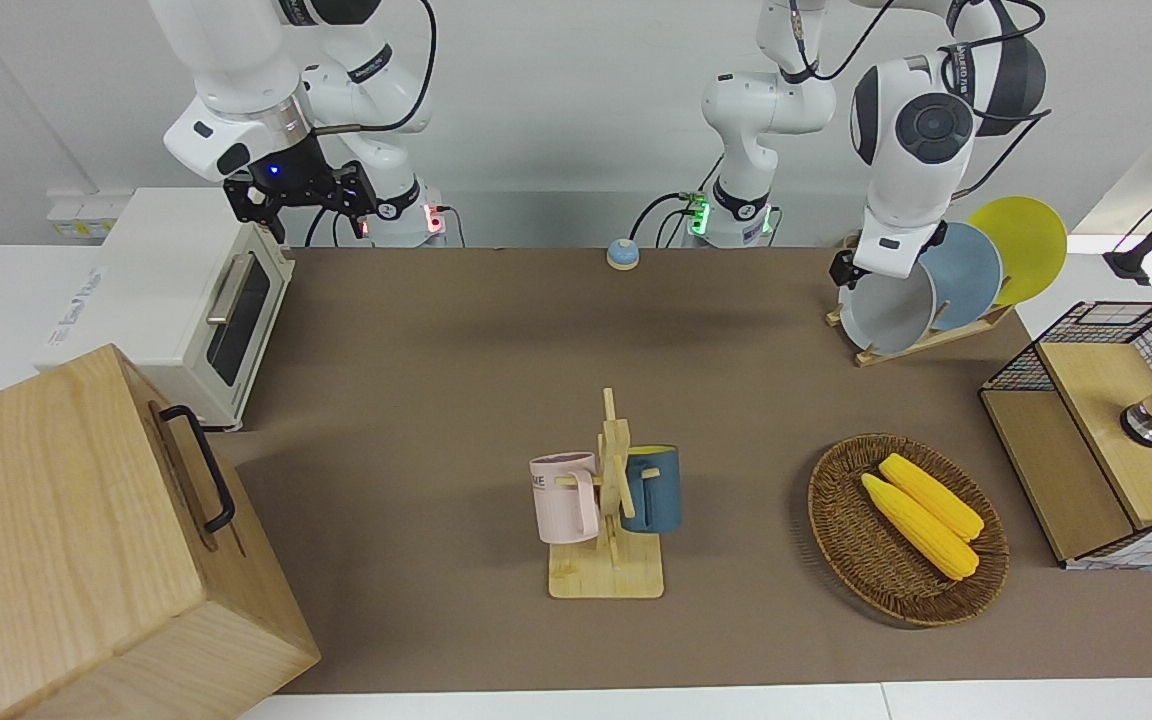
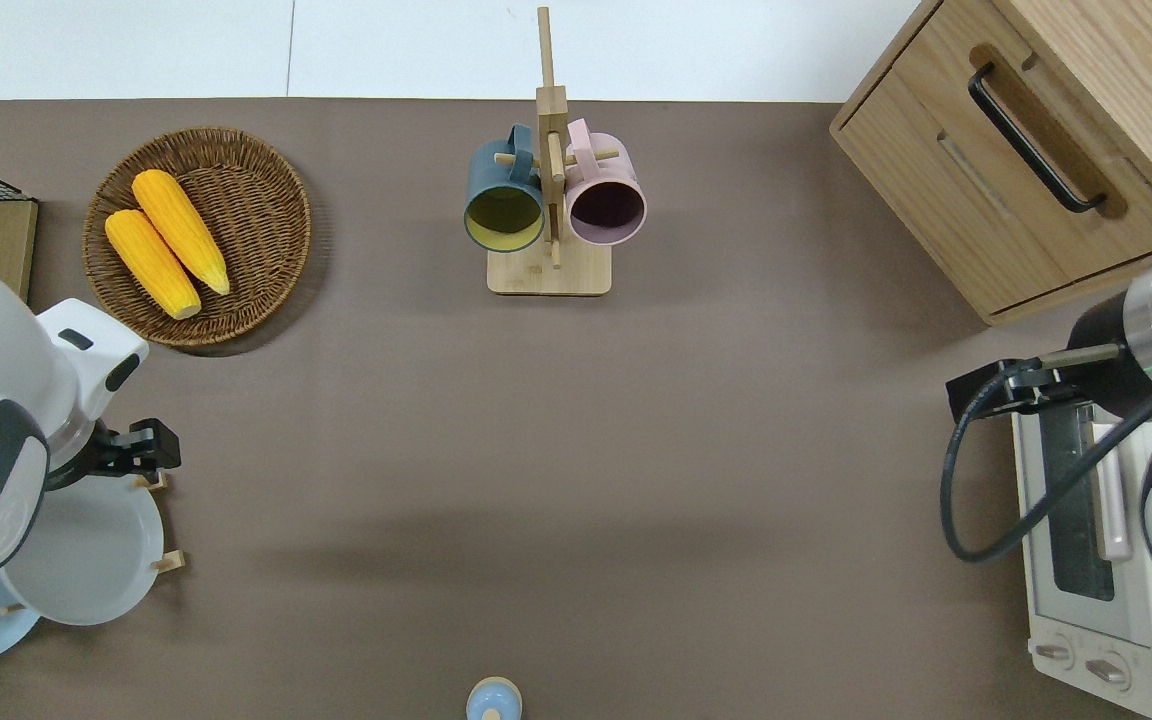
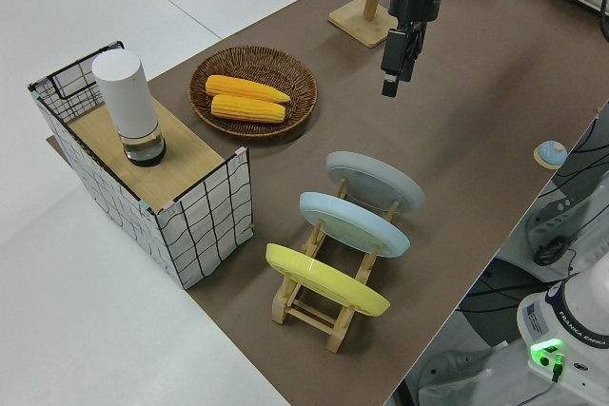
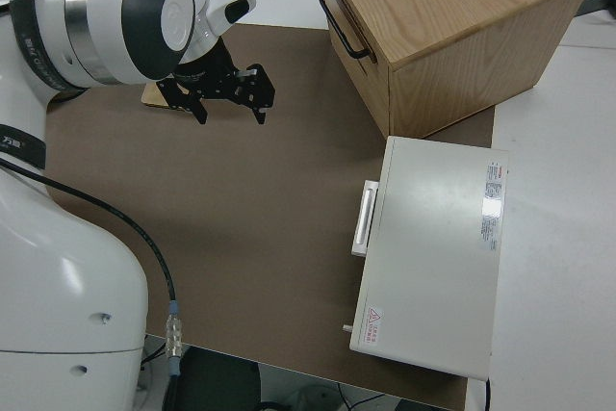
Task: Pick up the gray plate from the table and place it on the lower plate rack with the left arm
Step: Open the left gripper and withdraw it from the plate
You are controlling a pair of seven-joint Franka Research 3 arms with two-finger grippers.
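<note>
Overhead view is showing the gray plate (image 2: 86, 555) already leaning in the end slot of the wooden plate rack (image 2: 168, 562), at the left arm's end of the table (image 2: 576, 450). The left gripper (image 2: 141, 455) is hovering over the plate's rim with its fingers apart, gripping nothing. A light blue plate (image 3: 354, 223) is sitting in the next slot and a yellow plate (image 3: 326, 280) in the last one. A wicker basket (image 1: 841, 540) holding two corn cobs (image 1: 921, 512) is lying farther from the robots than the rack, and a wire crate (image 3: 205, 221) is standing beside it. A mug stand (image 1: 608, 560) with two mugs is standing mid-table, well apart. The right arm is parked, its gripper (image 4: 231, 103) spread and holding nothing.
</note>
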